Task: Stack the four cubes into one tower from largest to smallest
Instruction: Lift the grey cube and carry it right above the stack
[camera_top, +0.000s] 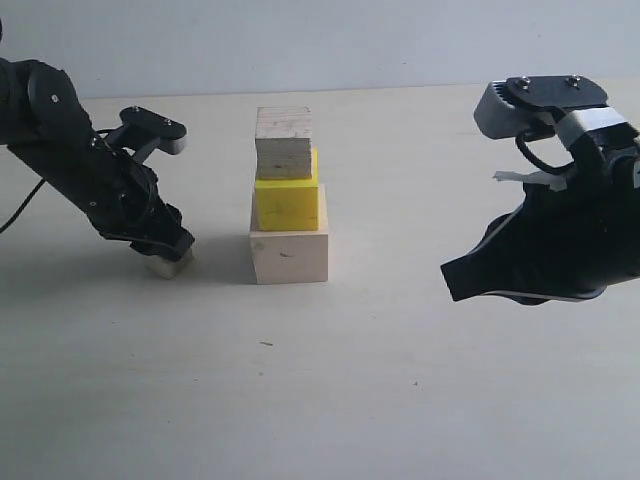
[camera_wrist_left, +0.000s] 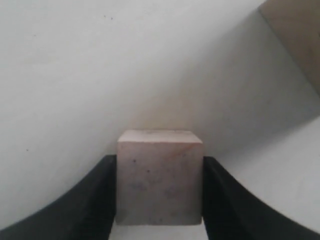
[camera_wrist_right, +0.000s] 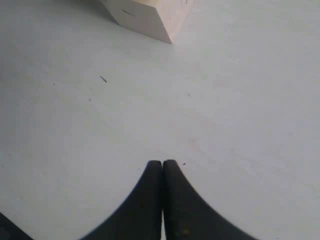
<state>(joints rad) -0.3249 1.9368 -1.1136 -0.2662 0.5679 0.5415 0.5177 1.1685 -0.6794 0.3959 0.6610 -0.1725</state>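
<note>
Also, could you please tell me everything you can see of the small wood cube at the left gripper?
The small wood cube is pale, unpainted-looking wood with a few dark specks and slightly worn edges. It sits upright on the table. In the exterior view it is left of the three-cube stack and apart from it. The left gripper straddles it, with a black finger against each side.

1. soft, even light, fairly bright; the pale table (camera_top: 400, 400) looks washed out, without glare.
2. a faint shadow falls left of the tower (camera_top: 288, 205), so the light comes from the right in the exterior view.
3. left wrist view: the small cube (camera_wrist_left: 160, 182) is slightly blurred, with a broad grey shadow behind it.
</note>
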